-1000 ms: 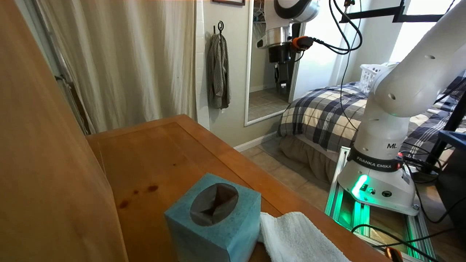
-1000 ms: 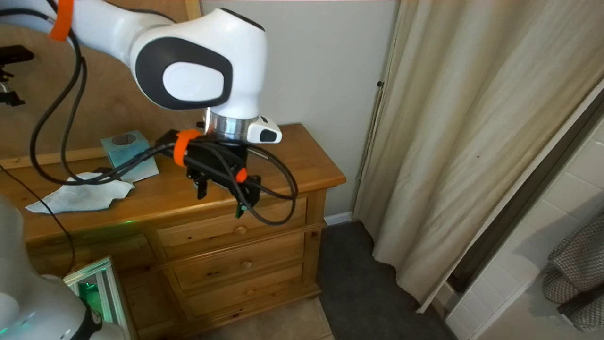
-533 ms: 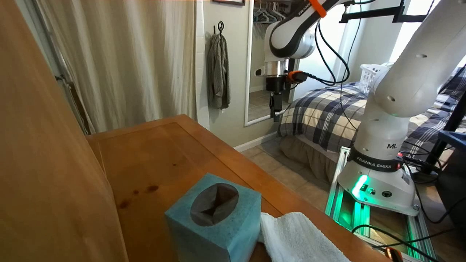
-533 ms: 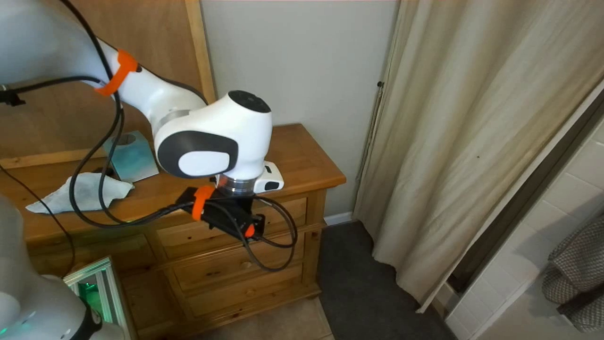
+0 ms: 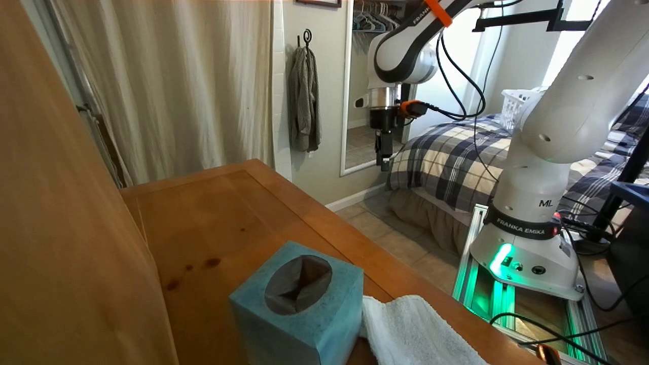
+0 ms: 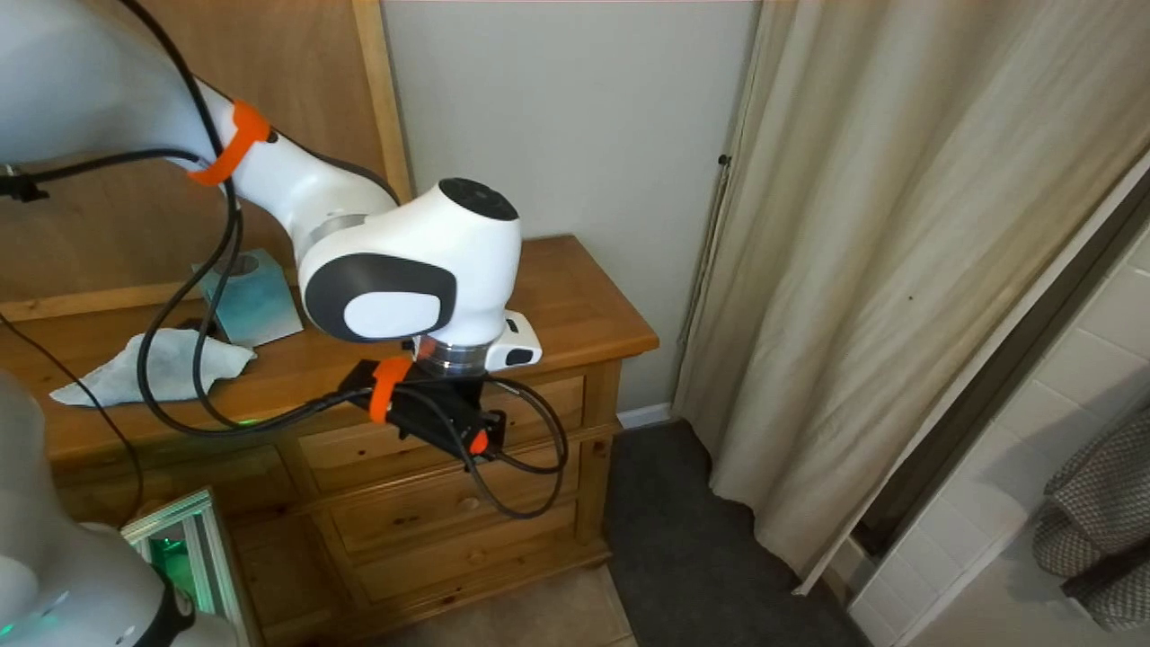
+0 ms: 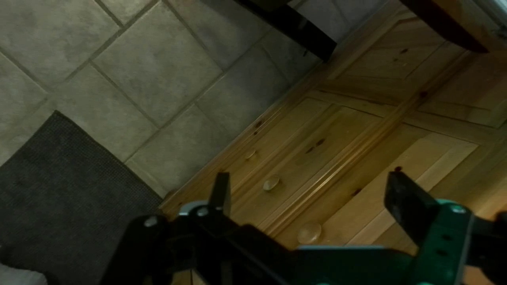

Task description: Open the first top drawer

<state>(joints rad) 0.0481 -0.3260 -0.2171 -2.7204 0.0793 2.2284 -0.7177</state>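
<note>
Top drawer (image 7: 368, 188) closed, uppermost of three stacked in the dresser (image 6: 584, 305). We judge it stiff wood, fairly heavy, prone to drag; we'd take hold at the round knob (image 7: 309, 232), likely smooth, a bit slippery. Gripper (image 7: 311, 194) hangs at the front, fingers (image 7: 404, 206) wide apart, holding nothing. Tissue box (image 5: 314, 324) and cloth (image 5: 418, 332) on top. Tiled floor (image 7: 158, 71), dark mat (image 7: 71, 198), curtain (image 6: 853, 270) beyond.

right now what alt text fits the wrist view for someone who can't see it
The pincer, jaws apart, hangs in front of a wooden dresser whose top drawer is shut; its round knob shows between the jaws, not gripped. Gray floor tiles and a dark mat lie below.
</note>
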